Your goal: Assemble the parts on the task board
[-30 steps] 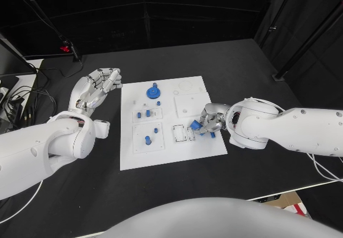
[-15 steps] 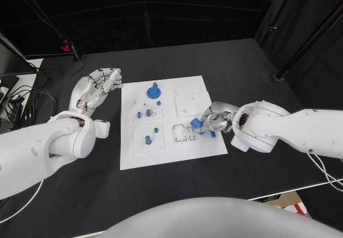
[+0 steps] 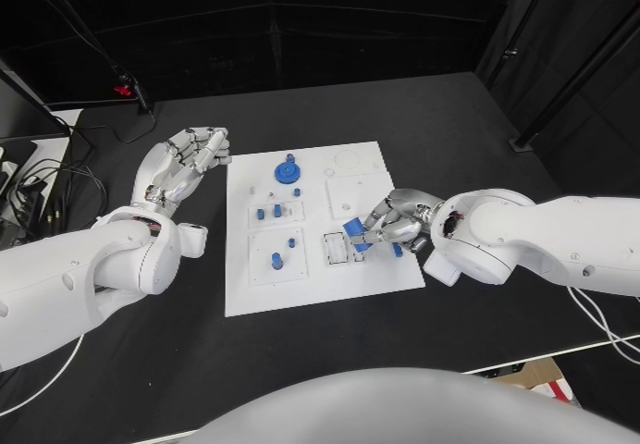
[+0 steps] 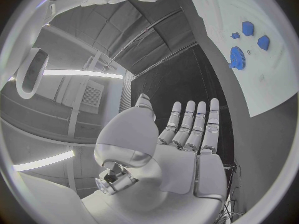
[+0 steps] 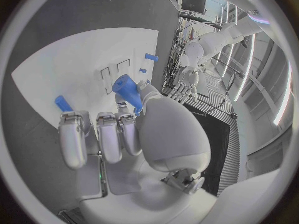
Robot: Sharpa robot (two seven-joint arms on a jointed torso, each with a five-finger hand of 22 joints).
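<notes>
Left arm (image 3: 93, 273): glossy white shell of bulging rounded segments; a small white block stands out beside the wrist.
Right arm (image 3: 560, 245): the same glossy white shell, broad and rounded, with a flat white tab below the wrist; a thin white cable runs along its outer side.
Left hand (image 3: 180, 166): silver metal; slender segmented fingers with pale pads and dark seams at the joints.
Right hand (image 3: 394, 220): silver metal, compact, with darker gaps between segments.
Palm, left wrist view (image 4: 187, 171): smooth grey panels; a bulbous thumb base with exposed mechanism and small fasteners beneath.
Fingers, right wrist view (image 5: 99, 137): rounded grey plates with rectangular pad outlines.
</notes>
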